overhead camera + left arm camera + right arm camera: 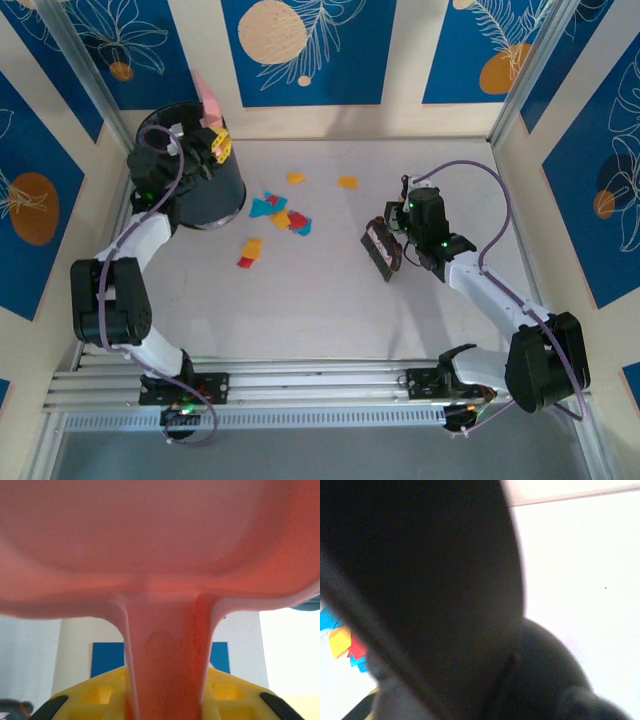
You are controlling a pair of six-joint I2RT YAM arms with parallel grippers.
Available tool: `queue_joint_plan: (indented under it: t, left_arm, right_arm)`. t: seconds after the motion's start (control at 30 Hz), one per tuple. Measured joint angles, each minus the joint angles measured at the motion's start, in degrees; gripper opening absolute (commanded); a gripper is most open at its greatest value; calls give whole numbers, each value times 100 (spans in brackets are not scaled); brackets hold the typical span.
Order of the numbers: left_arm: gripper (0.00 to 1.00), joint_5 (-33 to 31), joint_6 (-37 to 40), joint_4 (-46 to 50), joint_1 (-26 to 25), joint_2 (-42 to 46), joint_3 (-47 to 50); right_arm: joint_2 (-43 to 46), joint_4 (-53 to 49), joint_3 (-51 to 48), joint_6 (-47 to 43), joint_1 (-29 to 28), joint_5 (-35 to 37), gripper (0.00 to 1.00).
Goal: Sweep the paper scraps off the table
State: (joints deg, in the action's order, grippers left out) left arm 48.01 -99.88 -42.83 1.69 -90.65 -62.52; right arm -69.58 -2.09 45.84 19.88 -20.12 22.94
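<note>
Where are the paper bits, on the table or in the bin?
On the table: the paper scraps lie scattered beside the black bin. Inside the bin: cannot tell.

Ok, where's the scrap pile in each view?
Top external: paper scraps near centre, left of the brush.
Left wrist: faces the pink dustpan instead.
Right wrist: paper scraps at the lower-left edge.
Shared landmark: the pale table, in top and right wrist.

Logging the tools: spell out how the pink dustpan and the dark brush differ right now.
Colour: the dustpan is pink, the brush dark. Place: the dustpan is raised at the black bin, far left; the brush sits low, right of the paper scraps. Holder: the left pincer grips the dustpan, the right pincer the brush. Both are held.
</note>
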Motion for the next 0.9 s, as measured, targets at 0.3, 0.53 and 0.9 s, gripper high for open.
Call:
queue_joint_plan:
  t: [0.3, 0.53, 0.9]
  left_arm:
    - [0, 81, 3943, 4288, -13, 678, -1300]
    - [0, -750, 6732, 7222, -251, 758, -2094]
    - [0, -2389, 9136, 9499, -881, 951, -2365]
  right_arm:
    - [0, 35, 0, 46, 0, -160, 0]
    - [-39, 210, 20, 350, -2, -664, 0]
    - [-1362, 636, 1263, 1325, -501, -1360, 0]
